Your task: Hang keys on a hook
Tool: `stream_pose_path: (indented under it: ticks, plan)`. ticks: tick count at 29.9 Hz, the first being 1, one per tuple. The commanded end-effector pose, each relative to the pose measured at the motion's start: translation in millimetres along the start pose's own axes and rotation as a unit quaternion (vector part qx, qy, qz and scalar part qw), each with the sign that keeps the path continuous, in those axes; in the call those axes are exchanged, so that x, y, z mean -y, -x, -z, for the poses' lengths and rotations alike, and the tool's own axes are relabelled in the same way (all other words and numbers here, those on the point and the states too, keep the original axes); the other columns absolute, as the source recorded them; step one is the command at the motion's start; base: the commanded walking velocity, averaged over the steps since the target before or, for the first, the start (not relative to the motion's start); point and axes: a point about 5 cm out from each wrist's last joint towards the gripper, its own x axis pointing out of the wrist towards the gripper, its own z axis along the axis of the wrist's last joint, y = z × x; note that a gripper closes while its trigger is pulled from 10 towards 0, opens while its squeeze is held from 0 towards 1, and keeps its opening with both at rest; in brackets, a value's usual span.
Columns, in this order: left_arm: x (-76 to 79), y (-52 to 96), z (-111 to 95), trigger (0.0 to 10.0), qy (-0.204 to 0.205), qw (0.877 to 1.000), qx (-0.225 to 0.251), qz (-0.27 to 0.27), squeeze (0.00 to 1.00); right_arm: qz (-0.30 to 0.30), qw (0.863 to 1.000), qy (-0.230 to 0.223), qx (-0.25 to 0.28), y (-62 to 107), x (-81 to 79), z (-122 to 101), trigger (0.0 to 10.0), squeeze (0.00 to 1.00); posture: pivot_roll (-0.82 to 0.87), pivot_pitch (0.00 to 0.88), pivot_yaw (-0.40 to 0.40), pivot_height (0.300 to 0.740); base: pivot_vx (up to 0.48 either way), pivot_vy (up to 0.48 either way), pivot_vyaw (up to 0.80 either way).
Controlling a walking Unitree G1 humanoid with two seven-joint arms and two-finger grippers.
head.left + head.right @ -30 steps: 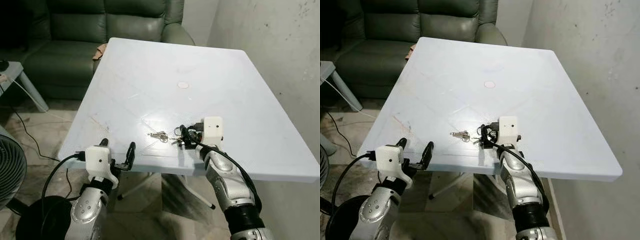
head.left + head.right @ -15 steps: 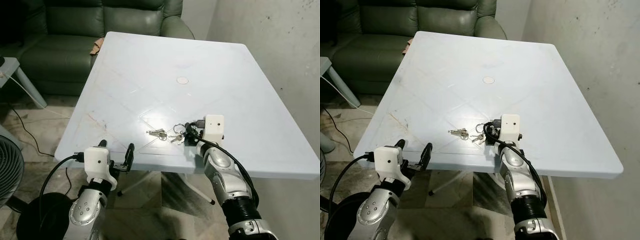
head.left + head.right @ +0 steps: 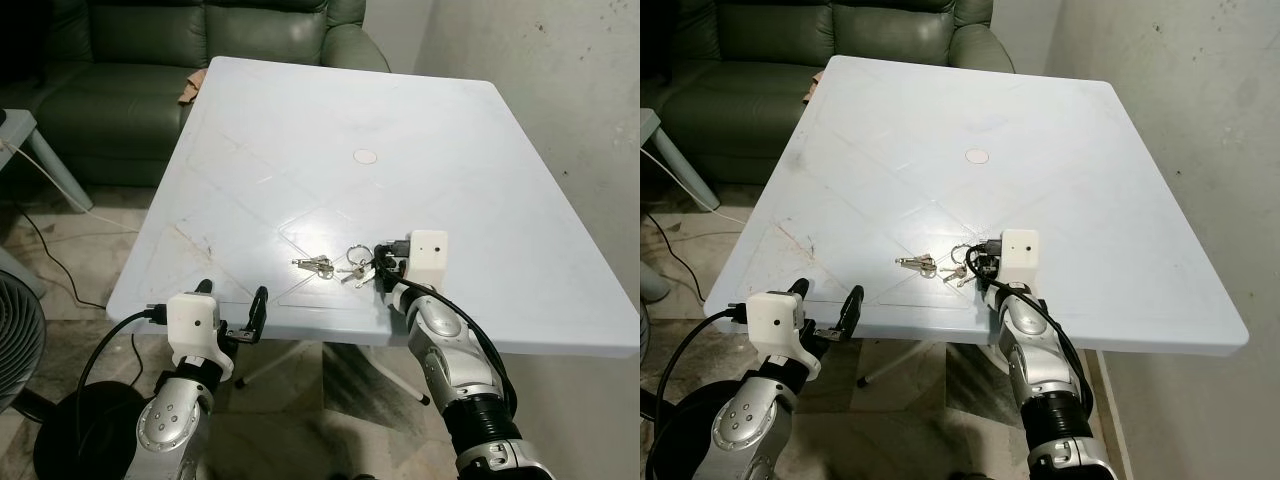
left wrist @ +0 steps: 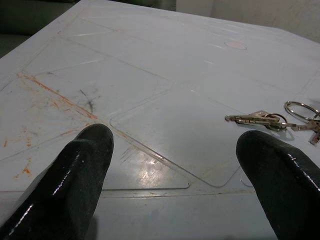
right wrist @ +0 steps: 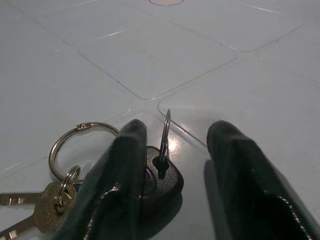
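early stage. keys (image 3: 345, 268) lie on table (image 3: 480, 180), unlifted. my right gripper (image 5: 172, 150) open, straddling black fob (image 5: 161, 176); silver keys at its 9 o'clock. left gripper (image 4: 175, 165) open, idle. grasp and hanging remain.

Shiny metal on smooth, scuffed plastic

The keys (image 5: 37, 212) and their rings are bright polished metal, with a matt black plastic fob (image 5: 161, 178) between the glossy black fingers (image 5: 125, 185) of the right gripper (image 3: 381, 268). The table (image 3: 300, 130) is smooth pale plastic (rust-coloured scratches near its front edge), faintly glossy; the sofa (image 3: 130, 60) looks like dark green leather.
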Motion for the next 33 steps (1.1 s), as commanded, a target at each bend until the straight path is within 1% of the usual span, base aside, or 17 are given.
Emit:
stream_pose_path:
  ticks: [1, 15, 16, 17, 18, 19, 20, 21, 22, 23, 24, 25, 33]
  plan:
    - [0.9, 1.4, -1.7, 10.0, -0.004, 1.0, -0.001, -0.001, 0.0, 0.008, 1.0, -0.007, -0.003, 1.3, 3.8, 3.6, 0.0, 0.0, 0.07, 0.147, -0.069, 0.732, 0.0, 0.0, 0.0]
    - [1.8, 1.2, -1.5, 10.0, -0.006, 1.0, -0.003, -0.001, 0.0, 0.004, 1.0, -0.016, 0.004, 1.9, 5.0, 2.8, 0.0, 0.0, 0.07, 0.149, -0.068, 0.732, 0.0, 0.0, 0.0]
    - [1.9, 1.3, -1.3, 10.0, -0.006, 1.0, -0.003, -0.001, 0.0, 0.002, 1.0, -0.019, 0.004, 2.1, 4.9, 3.0, 1.0, 0.0, 0.07, 0.149, -0.067, 0.732, 0.0, 0.0, 0.0]
    - [1.9, 1.3, -1.3, 10.0, -0.006, 1.0, -0.003, -0.001, 0.0, -0.003, 1.0, -0.024, 0.005, 2.2, 4.7, 3.1, 2.3, 0.0, 0.07, 0.15, -0.068, 0.732, 0.0, 0.0, 0.0]
    - [1.9, 1.3, -1.3, 10.0, -0.006, 1.0, -0.003, -0.001, 0.0, -0.003, 1.0, -0.024, 0.005, 2.2, 4.7, 3.1, 2.3, 0.0, 0.07, 0.15, -0.068, 0.732, 0.0, 0.0, 0.0]
    - [2.0, 1.4, -1.2, 10.0, -0.006, 1.0, -0.004, -0.001, 0.0, -0.005, 1.0, -0.027, 0.005, 2.3, 4.6, 3.1, 3.2, 0.0, 0.07, 0.15, -0.068, 0.732, 0.0, 0.0, 0.0]
    - [2.0, 1.4, -1.2, 10.0, -0.006, 1.0, -0.004, -0.001, 0.0, -0.005, 1.0, -0.027, 0.005, 2.3, 4.6, 3.1, 3.2, 0.0, 0.07, 0.15, -0.068, 0.732, 0.0, 0.0, 0.0]
    - [2.1, 1.5, -1.1, 10.0, -0.006, 1.0, -0.004, -0.002, 0.0, -0.006, 1.0, -0.027, 0.006, 2.5, 4.7, 3.1, 4.8, 0.0, 0.07, 0.149, -0.068, 0.732, 0.0, 0.0, 0.0]
    - [2.3, 1.5, -1.1, 10.0, -0.006, 1.0, -0.004, -0.002, 0.0, -0.008, 1.0, -0.025, 0.011, 2.6, 4.7, 2.3, 6.8, 0.0, 0.07, 0.15, -0.069, 0.732, 0.0, 0.0, 0.0]
    - [2.4, 1.6, -1.0, 10.0, -0.006, 1.0, -0.004, -0.002, 0.0, -0.009, 1.0, -0.022, 0.013, 2.7, 4.7, 1.9, 7.4, 0.0, 0.07, 0.15, -0.069, 0.732, 0.0, 0.0, 0.0]
    - [2.5, 1.6, -1.0, 10.0, -0.006, 1.0, -0.004, -0.002, 0.0, -0.01, 1.0, -0.021, 0.015, 2.7, 4.7, 1.6, 7.4, 0.0, 0.07, 0.15, -0.069, 0.732, 0.0, 0.0, 0.0]
    - [2.6, 1.6, -1.1, 10.0, -0.006, 1.0, -0.004, -0.002, 0.0, -0.01, 1.0, -0.025, 0.013, 2.4, 4.8, 1.7, 10.0, 0.0, 0.07, 0.15, -0.069, 0.732, 0.0, 0.0, 0.0]
    - [3.4, 1.9, -1.0, 10.0, -0.007, 1.0, -0.004, -0.003, 0.0, -0.023, 0.999, -0.035, 0.017, 2.0, 5.3, -0.3, 10.0, 0.0, 0.07, 0.153, -0.068, 0.732, 0.0, 0.0, 0.0]
